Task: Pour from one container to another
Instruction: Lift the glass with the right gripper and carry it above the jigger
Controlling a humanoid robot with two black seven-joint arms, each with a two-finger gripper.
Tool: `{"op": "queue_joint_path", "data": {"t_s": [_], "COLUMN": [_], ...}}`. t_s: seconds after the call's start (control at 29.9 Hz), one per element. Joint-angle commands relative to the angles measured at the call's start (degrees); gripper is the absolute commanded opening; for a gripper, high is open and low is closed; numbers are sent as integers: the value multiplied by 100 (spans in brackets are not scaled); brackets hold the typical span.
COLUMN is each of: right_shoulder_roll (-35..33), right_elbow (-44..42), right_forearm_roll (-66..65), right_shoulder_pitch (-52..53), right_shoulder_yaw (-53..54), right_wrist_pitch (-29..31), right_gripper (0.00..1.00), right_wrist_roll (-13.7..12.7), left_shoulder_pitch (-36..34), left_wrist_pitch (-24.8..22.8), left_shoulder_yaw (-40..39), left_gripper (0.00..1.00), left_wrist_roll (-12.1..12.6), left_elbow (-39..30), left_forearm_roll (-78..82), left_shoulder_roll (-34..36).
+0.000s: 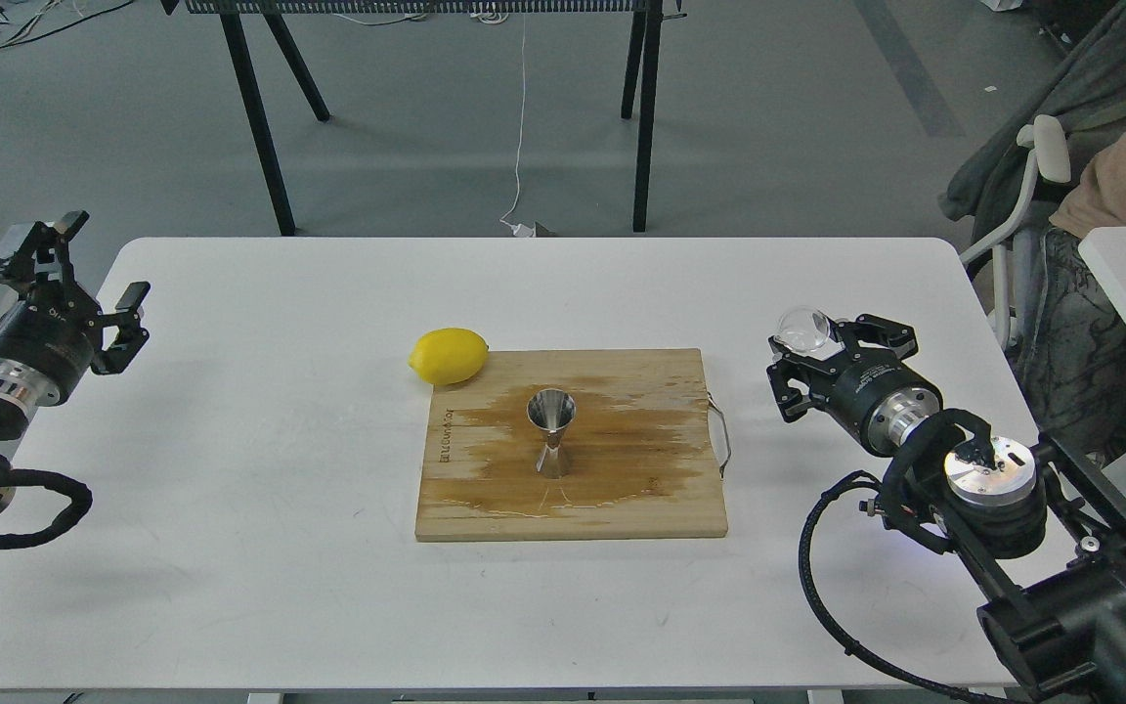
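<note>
A: What sits near the jigger (552, 432)?
B: It stands upright on a wet-stained board (622, 499); a lemon (449, 355) touches the board's far-left corner.
A: The grippers?
B: The right gripper (810, 354) clamps the cup (805, 330), well right of the board. The left gripper (84, 279) is spread, empty.
A: Surface?
B: White table (260, 548), grey floor (768, 127) beyond.

Dark lettering runs along the cutting board's (622, 489) left edge, too small to read.
</note>
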Motion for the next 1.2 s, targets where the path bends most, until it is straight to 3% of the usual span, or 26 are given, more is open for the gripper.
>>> {"op": "queue_joint_path", "data": {"t_s": [0.0,0.47,1.17], "right_shoulder_roll": [8,17,-19], "right_elbow": [200,130,130], "right_forearm_roll": [-243,-1271,-2186], "right_shoulder_pitch": [296,1677,2257], "right_shoulder_yaw": [-341,-2300,-3672], "right_wrist_pitch": [9,9,9], "right_gripper": [48,48,47], "right_wrist_roll": [-6,-6,-200], "left_shoulder_pitch": [-7,-7,-7], "left_wrist_pitch": [0,0,0], "left_shoulder_yaw": [0,0,0], "left_gripper": [99,99,99], "left_wrist_roll": [0,0,0], "left_elbow": [0,0,9], "left_forearm_roll": [8,8,8], "left_shoulder_roll": [-75,-110,-207]}}
